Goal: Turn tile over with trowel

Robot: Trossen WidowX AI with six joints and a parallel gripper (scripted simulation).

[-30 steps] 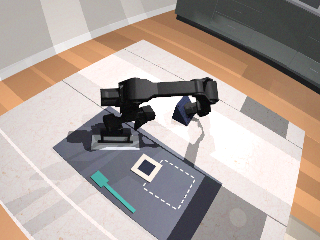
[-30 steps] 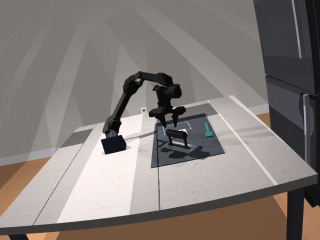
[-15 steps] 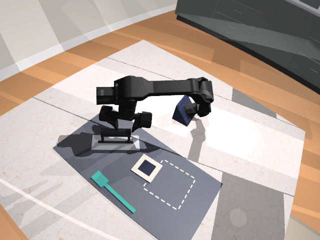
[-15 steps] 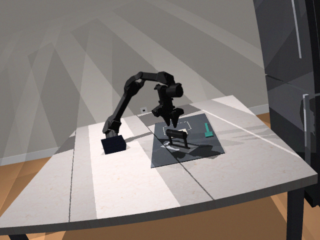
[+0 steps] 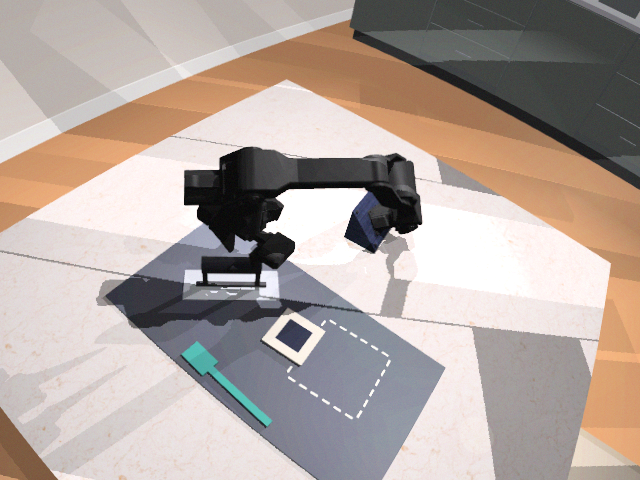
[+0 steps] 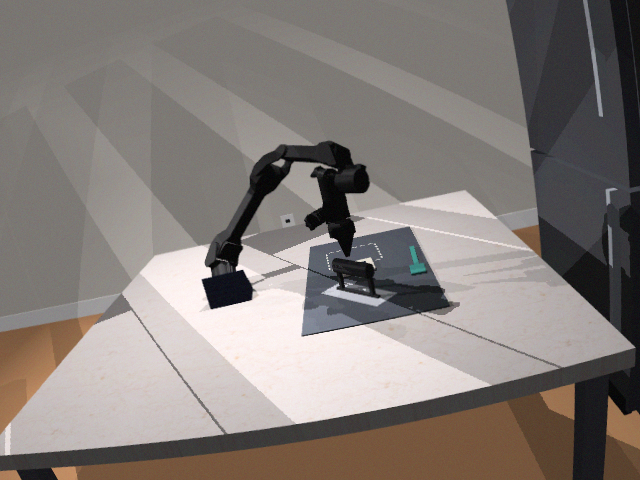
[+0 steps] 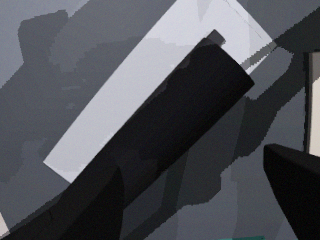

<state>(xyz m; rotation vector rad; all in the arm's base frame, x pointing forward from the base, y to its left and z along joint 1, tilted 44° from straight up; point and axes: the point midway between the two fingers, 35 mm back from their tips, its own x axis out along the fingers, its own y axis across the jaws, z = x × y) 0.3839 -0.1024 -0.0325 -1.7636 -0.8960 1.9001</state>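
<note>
The small trowel (image 5: 231, 264) (image 6: 353, 267) (image 7: 185, 110) stands on the mat (image 5: 413, 372) (image 6: 320, 320), its pale blade flat and its black bar handle raised on two posts. The tile (image 5: 293, 335) (image 7: 315, 110) lies flat with its dark square mark up, over the near-left side of the dashed outline (image 5: 388, 355). My gripper (image 5: 251, 255) (image 7: 192, 167) is open and empty, above the trowel. In the wrist view the handle runs diagonally, its lower end hidden behind the left finger; the right finger is clear of it. The fingers overlap each other in the exterior view.
A teal long-handled tool (image 5: 237, 393) (image 6: 417, 267) lies along the mat's edge, beyond the tile from the arm's base. A dark blue block (image 5: 361, 227) (image 6: 227, 290) is at the arm's base, off the mat. The arm reaches high over the table.
</note>
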